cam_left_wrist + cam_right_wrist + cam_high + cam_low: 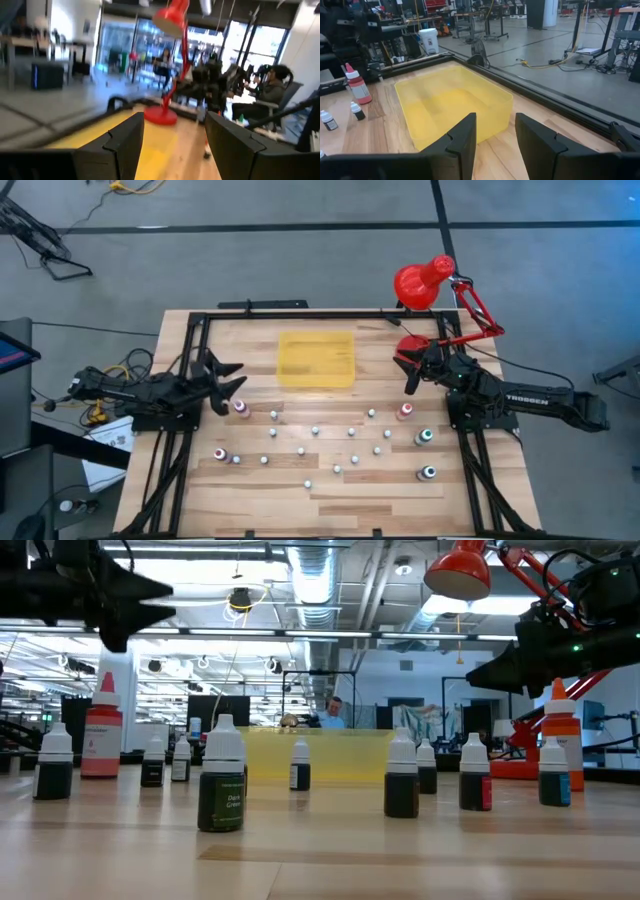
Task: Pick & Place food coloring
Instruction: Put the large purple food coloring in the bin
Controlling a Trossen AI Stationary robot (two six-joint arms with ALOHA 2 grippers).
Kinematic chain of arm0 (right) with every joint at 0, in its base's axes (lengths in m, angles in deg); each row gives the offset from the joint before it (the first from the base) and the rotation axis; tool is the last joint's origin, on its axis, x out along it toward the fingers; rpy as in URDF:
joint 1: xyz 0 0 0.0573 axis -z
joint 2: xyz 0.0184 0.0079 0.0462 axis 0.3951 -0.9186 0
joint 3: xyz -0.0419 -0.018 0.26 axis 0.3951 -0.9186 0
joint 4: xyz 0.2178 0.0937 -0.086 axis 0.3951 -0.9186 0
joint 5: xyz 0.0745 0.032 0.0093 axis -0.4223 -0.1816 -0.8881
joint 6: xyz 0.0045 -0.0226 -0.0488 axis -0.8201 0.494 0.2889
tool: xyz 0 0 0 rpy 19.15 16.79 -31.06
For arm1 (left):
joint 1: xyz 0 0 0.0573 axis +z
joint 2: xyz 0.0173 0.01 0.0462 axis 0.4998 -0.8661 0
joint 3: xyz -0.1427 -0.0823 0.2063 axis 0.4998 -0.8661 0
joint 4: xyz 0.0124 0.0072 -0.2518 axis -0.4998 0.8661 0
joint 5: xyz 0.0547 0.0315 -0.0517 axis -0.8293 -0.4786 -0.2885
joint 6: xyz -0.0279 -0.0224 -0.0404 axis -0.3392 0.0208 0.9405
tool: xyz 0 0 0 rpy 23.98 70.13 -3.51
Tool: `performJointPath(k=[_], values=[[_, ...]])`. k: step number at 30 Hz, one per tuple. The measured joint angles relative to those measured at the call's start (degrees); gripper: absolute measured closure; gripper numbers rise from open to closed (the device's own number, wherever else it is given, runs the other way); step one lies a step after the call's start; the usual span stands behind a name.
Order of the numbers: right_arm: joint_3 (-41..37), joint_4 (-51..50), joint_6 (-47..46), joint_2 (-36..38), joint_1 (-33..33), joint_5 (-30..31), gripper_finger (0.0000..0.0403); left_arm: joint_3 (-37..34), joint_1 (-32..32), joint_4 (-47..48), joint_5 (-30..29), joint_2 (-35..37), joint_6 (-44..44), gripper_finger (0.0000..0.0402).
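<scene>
Both end effectors, left (232,378) and right (408,372), hover open above the table (330,480).

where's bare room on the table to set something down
Bare wood lies along the near table edge, below the tiny dropper bottles, and left of the yellow plastic tray. The middle band between both tools is crowded.

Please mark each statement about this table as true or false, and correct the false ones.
1. The yellow bin holds several bottles. False: no bottle shows inside it.
2. Both grippers are open and hold nothing. True: left gripper, right gripper.
3. The red lamp stands on the right arm's side. True.
4. All bottles lie on their sides. False: in the low view they stand upright.
5. The Dark Green bottle has a red cap. False: its cap is white.
</scene>
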Motion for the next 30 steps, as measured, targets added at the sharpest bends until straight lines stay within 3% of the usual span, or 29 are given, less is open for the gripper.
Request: performJointPath(k=[7, 15, 23, 30], values=[[0.01, 0.07, -0.57, 0.0, 0.0, 0.19, 0.0276, 0.02, 0.0, -2.92, -0.15, 0.0, 0.18, 0.0198], [0.27, -0.02, -5.38, -0.02, 0.02, 1.49, 0.0276, 0.02, 0.0, 2.69, -1.21, -0.01, 13.53, 0.0201], [0.46, -0.02, -5.4, -0.02, 0.02, 1.51, 0.0276, 0.02, -0.02, 7.43, -0.02, -0.02, 19.01, 0.0262], [0.54, -0.02, -5.46, -0.02, 0.02, 1.5, 0.0276, 0.02, -0.02, 7.21, 7.04, -0.02, 22.08, 0.0289]])
